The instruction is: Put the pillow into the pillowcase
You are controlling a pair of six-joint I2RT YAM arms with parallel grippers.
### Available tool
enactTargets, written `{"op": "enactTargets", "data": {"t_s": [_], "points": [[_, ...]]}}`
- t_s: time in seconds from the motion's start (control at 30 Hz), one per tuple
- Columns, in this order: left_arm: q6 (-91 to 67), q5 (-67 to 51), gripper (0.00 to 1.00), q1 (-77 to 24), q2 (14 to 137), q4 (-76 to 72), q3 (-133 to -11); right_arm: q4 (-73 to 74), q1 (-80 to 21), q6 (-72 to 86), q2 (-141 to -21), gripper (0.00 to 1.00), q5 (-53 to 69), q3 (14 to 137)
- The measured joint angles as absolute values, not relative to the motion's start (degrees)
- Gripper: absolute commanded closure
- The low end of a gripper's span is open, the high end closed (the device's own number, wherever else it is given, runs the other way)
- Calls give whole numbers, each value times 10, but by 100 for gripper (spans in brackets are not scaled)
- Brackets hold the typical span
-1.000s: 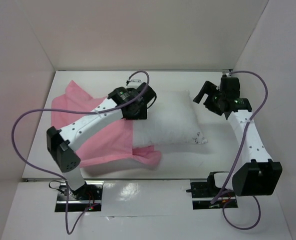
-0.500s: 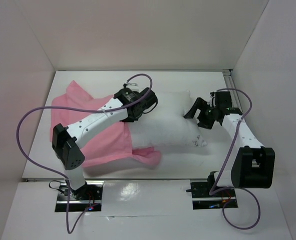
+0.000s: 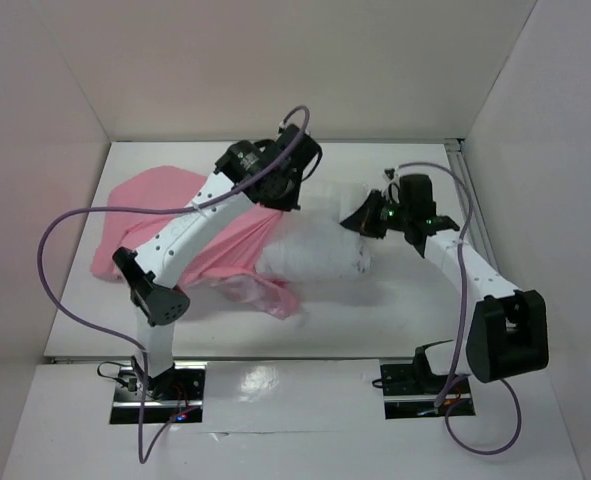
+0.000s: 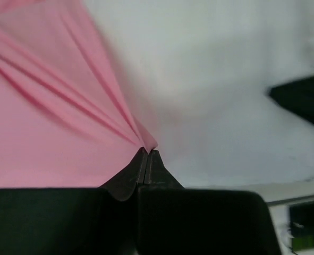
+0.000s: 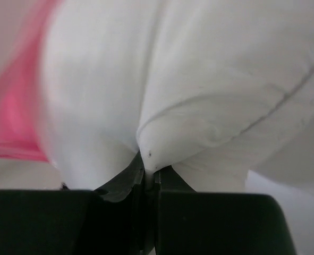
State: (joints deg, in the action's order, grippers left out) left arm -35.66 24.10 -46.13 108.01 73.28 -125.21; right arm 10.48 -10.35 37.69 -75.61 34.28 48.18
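Note:
The pink satin pillowcase lies on the left half of the table, its right part drawn up over the white pillow. My left gripper is shut on the pillowcase's edge; in the left wrist view the pink cloth fans out in taut folds from the closed fingertips. My right gripper is shut on the pillow's right end. The right wrist view shows a pinched fold of white pillow between the jaws, with the pillowcase at the left edge.
White walls enclose the table on three sides. A loose pink flap hangs out toward the near edge below the pillow. Purple cables loop from both arms. The arm bases sit at the near edge.
Both grippers have shut, the left on the pillowcase, the right on the pillow. The left arm has lifted the pink edge up and back. The pillow has shifted left and bunched.

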Motion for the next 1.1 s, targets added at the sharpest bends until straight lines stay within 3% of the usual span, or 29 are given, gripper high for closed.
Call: {"op": "enactTargets", "data": {"t_s": [0.1,0.2,0.4,0.57,0.7,0.9,1.1], "points": [[-314,175,100,-454,1131,718,-1428,130,-113,375,-761,100,327,613],[-303,93,100,-430,1077,627,-1378,101,-137,366,-727,100,291,698],[-304,1,100,-428,996,630,-1248,-54,-314,383,-616,100,201,524],[-304,3,100,-440,1031,642,-1172,-116,-350,427,-720,100,167,387],[-306,-5,100,-440,1089,644,-1232,-41,-350,430,-772,100,167,409],[-307,-27,100,-397,1131,596,-1433,80,-310,393,-743,100,166,598],[-332,-76,100,-371,1053,466,-1371,22,-343,406,-613,100,152,574]]}}
